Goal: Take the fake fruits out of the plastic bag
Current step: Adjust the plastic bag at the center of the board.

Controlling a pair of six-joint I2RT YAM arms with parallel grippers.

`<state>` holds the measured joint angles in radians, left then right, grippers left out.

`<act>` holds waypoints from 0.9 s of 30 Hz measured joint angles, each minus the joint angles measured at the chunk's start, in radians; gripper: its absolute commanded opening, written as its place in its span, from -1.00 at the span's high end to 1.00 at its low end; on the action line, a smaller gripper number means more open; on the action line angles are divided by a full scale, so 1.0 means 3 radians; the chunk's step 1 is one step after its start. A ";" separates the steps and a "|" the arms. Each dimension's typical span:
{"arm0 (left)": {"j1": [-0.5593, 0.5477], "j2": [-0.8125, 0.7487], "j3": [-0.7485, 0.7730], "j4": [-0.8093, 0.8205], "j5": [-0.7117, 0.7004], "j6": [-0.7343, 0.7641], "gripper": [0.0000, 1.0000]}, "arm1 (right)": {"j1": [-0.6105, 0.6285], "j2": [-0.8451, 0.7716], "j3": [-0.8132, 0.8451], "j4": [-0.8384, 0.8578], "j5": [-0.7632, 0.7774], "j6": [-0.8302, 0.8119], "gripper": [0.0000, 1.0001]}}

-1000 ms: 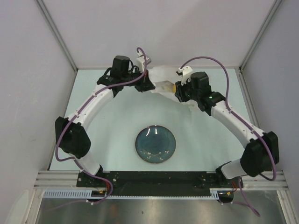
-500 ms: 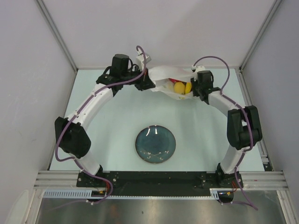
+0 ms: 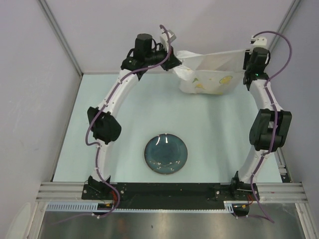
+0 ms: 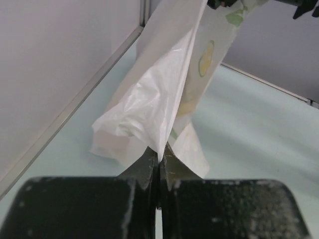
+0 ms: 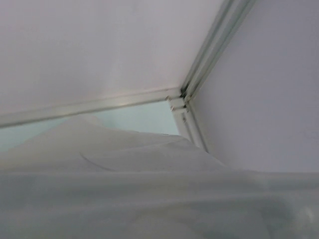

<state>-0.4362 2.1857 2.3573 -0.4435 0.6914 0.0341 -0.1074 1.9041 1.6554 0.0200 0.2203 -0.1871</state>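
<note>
The plastic bag [image 3: 212, 74] hangs stretched between my two raised grippers at the back of the table, its top edge pulled taut. My left gripper [image 3: 174, 63] is shut on the bag's left end. In the left wrist view the film [image 4: 164, 84] is pinched between the closed fingertips of the left gripper [image 4: 159, 149]. My right gripper [image 3: 247, 57] holds the bag's right top corner. White film [image 5: 149, 189] fills the lower half of the right wrist view and hides that gripper's fingers. The fake fruits are hidden. Only small green and yellow marks show on the bag.
A round dark blue-green plate [image 3: 166, 154] lies in the middle of the table, nearer the arm bases. Grey walls close the back and both sides, with a metal corner post [image 5: 199, 74] right behind the right gripper.
Both arms have risen and spread apart, lifting the bag off the table and pulling it taut. The yellow fruits seen in the bag's mouth half a second ago no longer show.
</note>
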 measured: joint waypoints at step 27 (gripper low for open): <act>-0.0416 -0.0833 -0.1554 -0.0343 0.0305 -0.0220 0.56 | 0.0310 -0.2651 -0.2677 -0.1328 -0.1195 0.0367 -0.18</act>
<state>-0.5610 1.9358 1.8912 -0.5465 0.7830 -0.0319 -0.0143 1.1088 0.8524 -0.3782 -0.1383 -0.0769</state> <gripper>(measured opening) 0.077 0.557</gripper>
